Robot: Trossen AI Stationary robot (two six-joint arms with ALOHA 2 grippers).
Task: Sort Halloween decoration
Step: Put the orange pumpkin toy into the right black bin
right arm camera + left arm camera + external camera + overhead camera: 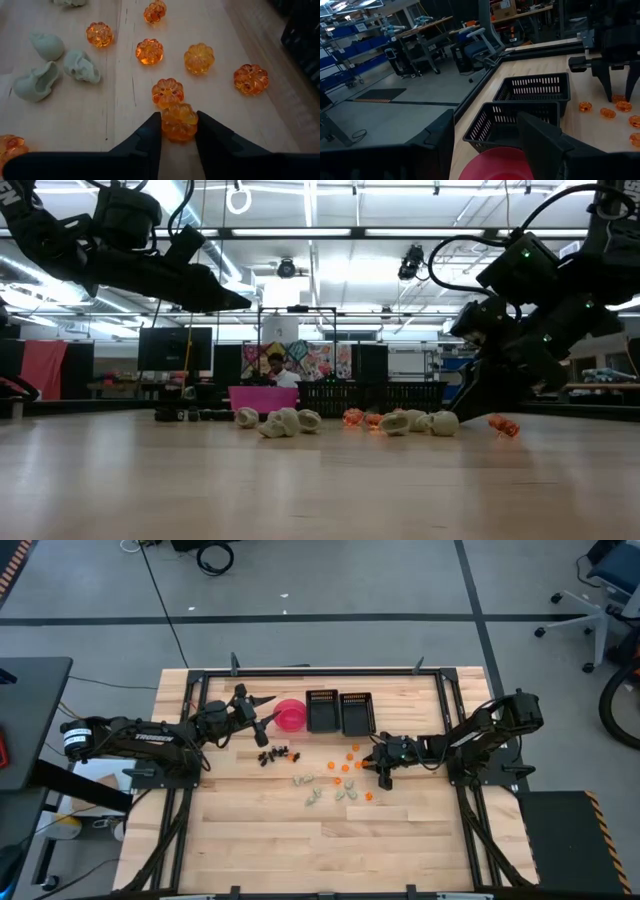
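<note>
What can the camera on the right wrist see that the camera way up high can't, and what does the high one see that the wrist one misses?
Only the right wrist view shows the right pincer shut on an orange pumpkin, with every petal-like lobe clear, and the pale skulls as skull shapes.

Only the high view shows the whole table: the left pincer over the pink bowl, two black trays, and the dark pieces.

Both show orange pumpkins and pale skulls scattered on the wood by the right pincer.
</note>
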